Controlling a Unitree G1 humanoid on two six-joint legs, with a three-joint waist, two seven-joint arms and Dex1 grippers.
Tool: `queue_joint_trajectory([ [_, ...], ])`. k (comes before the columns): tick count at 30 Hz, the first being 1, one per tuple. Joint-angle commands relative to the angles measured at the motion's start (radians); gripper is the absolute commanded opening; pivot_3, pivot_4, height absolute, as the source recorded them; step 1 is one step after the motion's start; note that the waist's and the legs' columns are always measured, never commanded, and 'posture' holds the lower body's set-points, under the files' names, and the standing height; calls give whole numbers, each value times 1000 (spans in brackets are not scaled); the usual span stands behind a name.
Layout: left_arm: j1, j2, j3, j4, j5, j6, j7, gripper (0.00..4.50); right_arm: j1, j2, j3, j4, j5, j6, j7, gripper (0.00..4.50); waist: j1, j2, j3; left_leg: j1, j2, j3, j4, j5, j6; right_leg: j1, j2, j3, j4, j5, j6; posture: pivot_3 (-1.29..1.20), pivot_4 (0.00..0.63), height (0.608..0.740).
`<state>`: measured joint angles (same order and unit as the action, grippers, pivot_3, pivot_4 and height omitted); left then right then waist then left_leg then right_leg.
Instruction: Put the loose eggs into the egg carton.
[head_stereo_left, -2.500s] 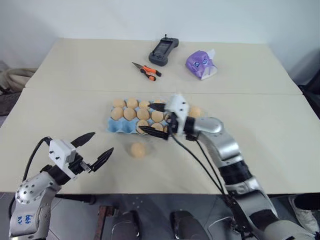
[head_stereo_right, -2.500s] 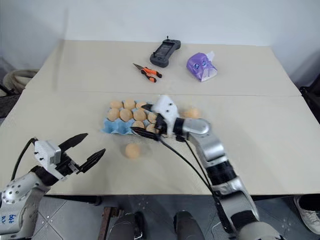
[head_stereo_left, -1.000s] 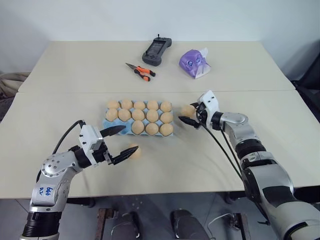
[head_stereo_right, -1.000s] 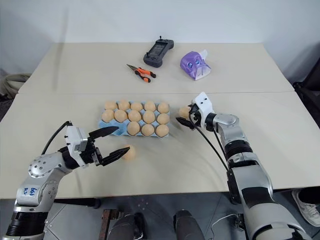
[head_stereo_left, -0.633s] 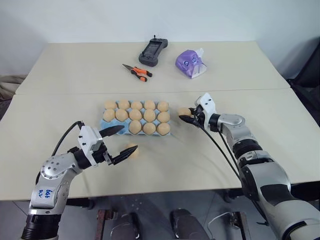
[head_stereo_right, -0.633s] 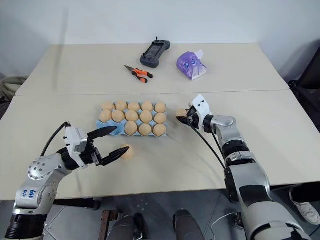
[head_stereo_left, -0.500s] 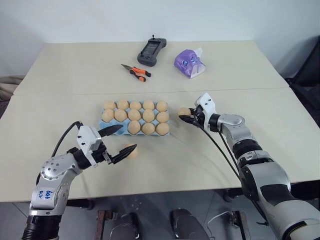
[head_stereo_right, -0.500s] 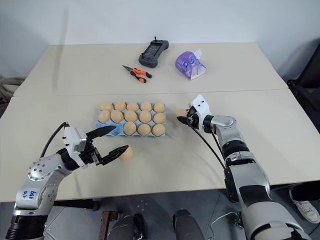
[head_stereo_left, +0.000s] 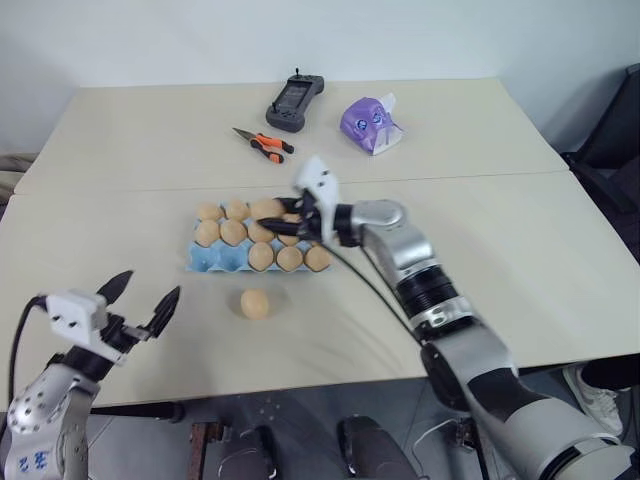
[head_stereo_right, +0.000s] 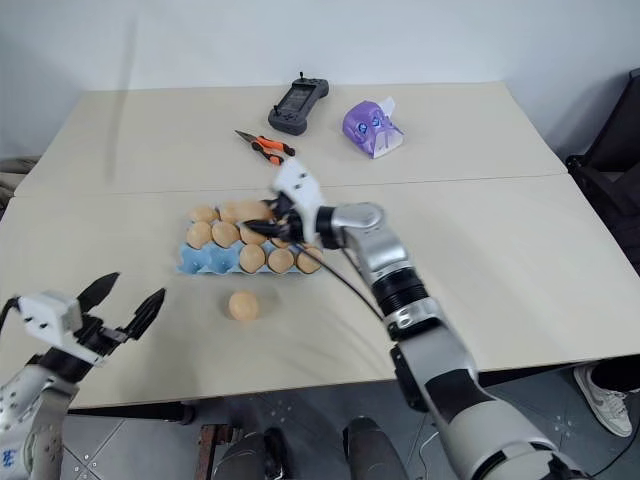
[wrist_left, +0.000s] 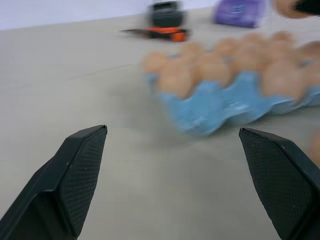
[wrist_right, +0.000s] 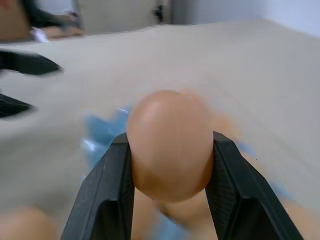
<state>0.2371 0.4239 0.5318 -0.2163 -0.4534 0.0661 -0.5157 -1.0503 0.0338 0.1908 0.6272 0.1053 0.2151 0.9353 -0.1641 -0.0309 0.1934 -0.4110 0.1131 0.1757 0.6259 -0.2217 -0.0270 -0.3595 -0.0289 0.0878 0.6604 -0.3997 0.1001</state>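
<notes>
**Right gripper carries an egg over the carton; left arm pulls back**

Nearest the robot, the left gripper (head_stereo_left: 140, 307) has drawn away from the loose egg (head_stereo_left: 254, 304) it was bracketing a second ago and now hangs at the table's (head_stereo_left: 520, 250) near-left edge, its fingers spread wide and empty. That egg lies alone on the table just in front of the egg carton (head_stereo_left: 205, 257), untouched, so it remains to be picked.

Farther in, the right gripper (head_stereo_left: 281, 220) has swung from the table beside the carton's right end to a spot over the carton's middle cups. Its two fingers are closed on an egg (wrist_right: 170, 142), seen in the right wrist view clamped at its widest part, with blue cups blurred beneath. The carton's front-left cups look empty, so placement there seems the likely next step, though which cup is targeted cannot be told.

Beyond the carton lie orange-handled pliers (head_stereo_left: 258, 144), a black handheld controller (head_stereo_left: 287, 101) and a purple tissue pack (head_stereo_left: 367, 123).
</notes>
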Motion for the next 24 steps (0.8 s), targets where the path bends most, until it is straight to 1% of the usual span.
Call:
queue_joint_trajectory([
  [1,37,-26,29,-63,-12,-24,31,4500,-11,49,35,-40,-10,19,-30,1524,7,-2,-1,-1,-1,-1,-1,0,0,0,0,-2,0,0,0,0,150,740],
  [3,44,-31,21,-80,-9,-26,33,4500,-20,69,53,-9,-25,11,-46,1524,14,-4,-2,-1,-4,-2,-2,0,0,0,-1,-3,-1,0,0,0,150,740],
  [6,48,-30,15,-93,-10,-25,34,4500,-32,92,62,20,-30,14,-56,1524,17,-7,-3,-1,-5,-2,-3,-3,-4,0,-3,-3,-1,0,-1,0,150,740],
  [8,35,-24,4,-98,-6,-17,36,4500,-41,111,62,39,-26,18,-57,2220,17,-7,-3,-1,-6,-1,-5,-3,-4,0,-7,-4,-2,0,-1,0,150,740],
  [9,26,-22,-2,-101,-6,-13,37,4500,-44,116,61,46,-24,17,-57,2475,17,-7,-3,0,-7,-1,-6,-3,-5,0,-8,-4,-2,0,-1,0,150,740],
  [10,18,-19,-10,-106,-7,-8,36,4500,-43,116,62,45,-23,15,-55,2909,17,-7,-3,-1,-9,-1,-7,-2,-5,-1,-7,-5,-3,0,-2,0,150,740],
  [11,14,-15,-20,-111,-4,-5,33,4500,-42,113,61,40,-24,13,-57,3195,17,-7,-3,-1,-10,-1,-8,-2,-5,-1,-8,-5,-3,0,-3,0,150,740],
  [13,-1,-10,-38,-120,-4,5,30,4500,-31,95,52,3,-15,13,-51,3969,18,-7,-3,-1,-10,-2,-11,-1,-5,-2,-7,-5,-4,-1,-3,0,150,740],
  [14,-8,-5,-49,-123,-2,9,27,4500,-16,78,46,-36,-4,4,-36,4348,19,-7,-3,-1,-9,-2,-11,1,-2,-2,-7,-6,-4,-1,-4,0,150,740],
  [15,-16,-1,-61,-126,0,13,23,4500,4,57,36,-81,12,5,-18,4490,19,-7,-3,-2,-9,-1,-12,1,-2,-3,-6,-5,-5,-1,-4,0,150,740],
  [16,-20,2,-70,-130,-1,17,18,4500,23,38,28,-125,28,17,-1,4490,21,-7,-3,-4,-9,-1,-12,1,-2,-5,-6,-5,-5,-1,-4,0,150,740],
  [19,-46,16,-100,-131,-2,32,3,4500,137,-74,-3,-308,77,33,61,4490,28,-8,-3,-11,-7,-2,-11,2,-2,-14,-3,-4,-3,-1,-4,0,150,740],
  [21,-59,27,-122,-130,-2,41,-11,4500,227,-148,-43,-425,127,48,83,4490,35,-8,-3,-11,-6,-2,-9,2,-2,-13,-3,-4,-3,-1,-4,0,150,740],
  [24,-79,52,-161,-114,5,51,-47,4500,390,-293,-125,-561,177,35,111,4490,46,-8,-3,-12,-6,-1,-8,2,-2,-13,-2,-3,-4,-1,-3,0,150,740],
])
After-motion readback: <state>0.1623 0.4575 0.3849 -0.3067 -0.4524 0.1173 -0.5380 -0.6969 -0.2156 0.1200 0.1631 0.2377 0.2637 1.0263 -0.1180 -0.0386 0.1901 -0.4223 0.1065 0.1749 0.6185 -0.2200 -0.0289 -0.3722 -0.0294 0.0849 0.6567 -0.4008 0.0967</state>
